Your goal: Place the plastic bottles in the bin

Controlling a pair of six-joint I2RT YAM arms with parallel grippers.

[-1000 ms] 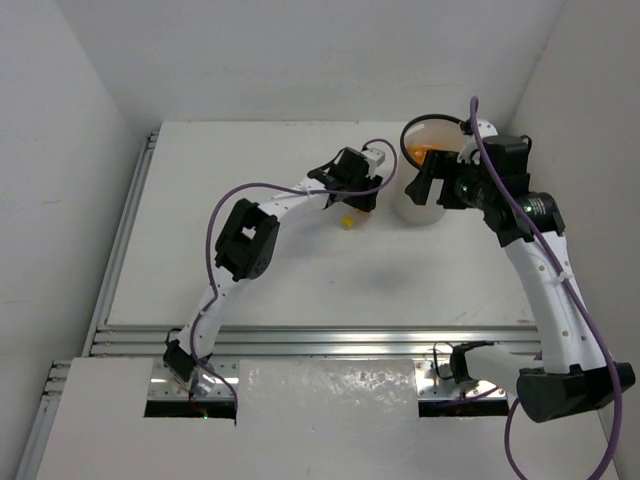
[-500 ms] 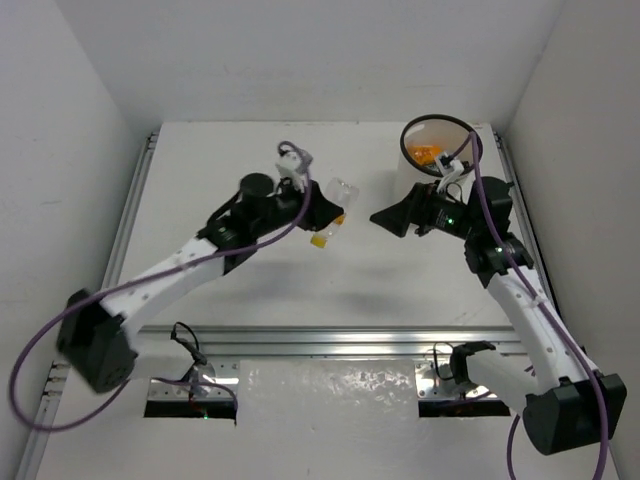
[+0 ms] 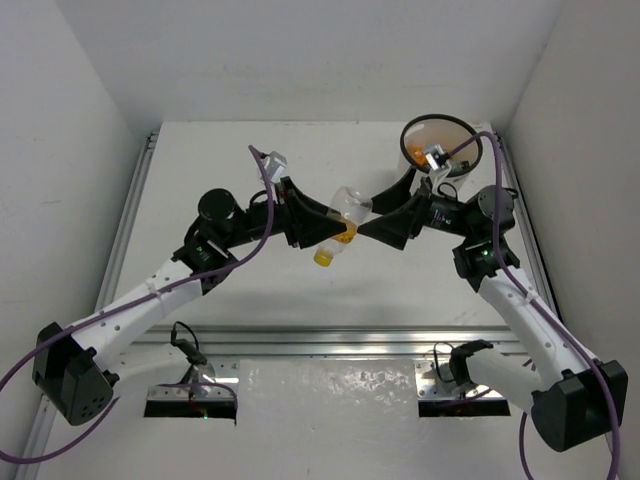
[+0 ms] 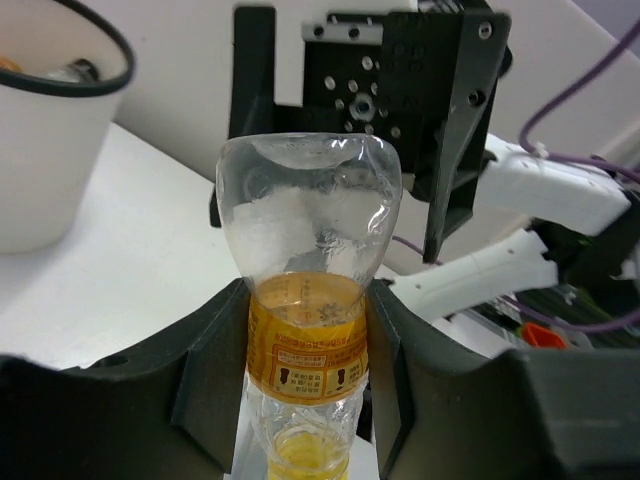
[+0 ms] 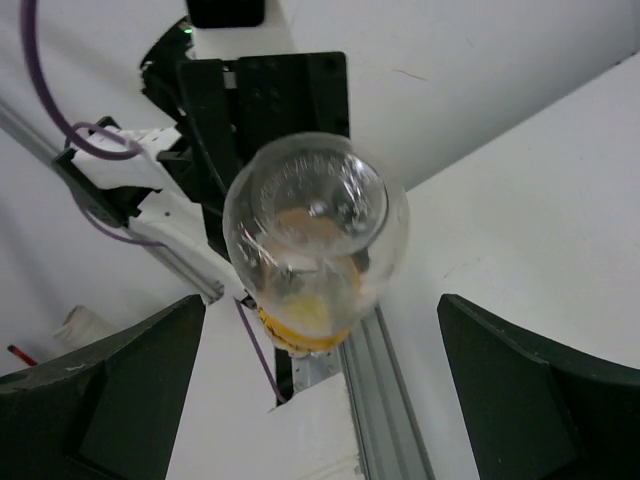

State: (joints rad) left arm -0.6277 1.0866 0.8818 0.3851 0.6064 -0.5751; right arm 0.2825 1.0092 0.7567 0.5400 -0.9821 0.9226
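Top view: left end effector (image 3: pixel 322 228) gripped a clear orange-labelled bottle (image 3: pixel 345 218) above the table (image 3: pixel 200 180). The right end effector (image 3: pixel 378 228) faced the bottle's base, with the bin (image 3: pixel 405 140) behind it.

Left wrist: fingers (image 4: pixel 215 350) clamped the label band.

Right wrist: fingers (image 5: pixel 110 400) spread wide, bottle centred between them, untouched. Recommended: close squarely before the left releases.

the bottle (image 4: pixel 306 330) runs off the bottom edge at its neck; the bin (image 4: pixel 40 170) is cropped at left.

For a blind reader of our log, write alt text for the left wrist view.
The left pincer grips a clear plastic bottle with a yellow label by its middle, wide end pointing away from the camera. Beyond it the right pincer faces the bottle with fingers spread open, and the white bin stands on the table at upper left.
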